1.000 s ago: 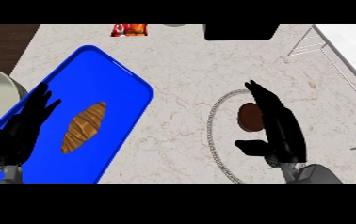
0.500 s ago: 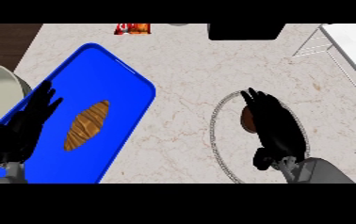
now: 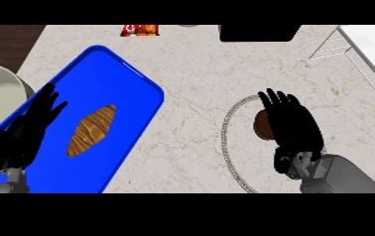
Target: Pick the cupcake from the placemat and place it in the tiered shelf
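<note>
The cupcake [image 3: 261,123] sits on the round placemat [image 3: 225,131] at four o'clock. My right hand [image 3: 296,128] covers its right side, fingers straight, gripping nothing. I should centre over it, then curl round it. My left hand [image 3: 33,131] rests open at eight o'clock.

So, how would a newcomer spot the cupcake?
At the right of the counter lies a round placemat edged by a pale ring. The cupcake is the dark brown disc inside it, partly under the right hand; the other brown item, a long pastry, lies on the blue tray.
</note>
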`<state>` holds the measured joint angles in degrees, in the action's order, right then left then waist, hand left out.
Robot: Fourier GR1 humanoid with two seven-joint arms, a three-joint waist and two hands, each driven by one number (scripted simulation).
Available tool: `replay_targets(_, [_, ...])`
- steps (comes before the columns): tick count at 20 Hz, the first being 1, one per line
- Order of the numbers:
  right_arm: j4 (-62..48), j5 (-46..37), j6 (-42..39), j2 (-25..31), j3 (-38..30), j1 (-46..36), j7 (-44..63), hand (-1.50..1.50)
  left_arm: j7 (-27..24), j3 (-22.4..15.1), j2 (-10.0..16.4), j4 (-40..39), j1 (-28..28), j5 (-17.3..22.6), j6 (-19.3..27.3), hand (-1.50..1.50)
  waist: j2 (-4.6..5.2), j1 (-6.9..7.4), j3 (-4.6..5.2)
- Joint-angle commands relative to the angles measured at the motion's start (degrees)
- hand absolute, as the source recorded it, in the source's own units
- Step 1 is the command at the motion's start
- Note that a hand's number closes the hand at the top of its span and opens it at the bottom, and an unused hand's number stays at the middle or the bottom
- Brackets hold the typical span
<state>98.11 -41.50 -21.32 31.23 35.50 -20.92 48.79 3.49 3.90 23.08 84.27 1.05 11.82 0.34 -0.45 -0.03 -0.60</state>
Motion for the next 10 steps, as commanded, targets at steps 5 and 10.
replay_targets(5, [-5.96, -4.02, 1.41, -0.11, -2.01, 1.77, -5.01, -1.50, -1.37, 1.11, -0.69, -6.01, -2.04, -1.26, -1.54, 0.00, 0.55, 0.09, 0.62])
replay_targets(10, [-15.88, -7.63, 6.61, -4.14, -2.26, -0.36, -9.61, -1.50, 3.34, 1.07, -0.66, -1.62, -2.44, -1.34, -0.38, 0.00, 0.55, 0.53, 0.57])
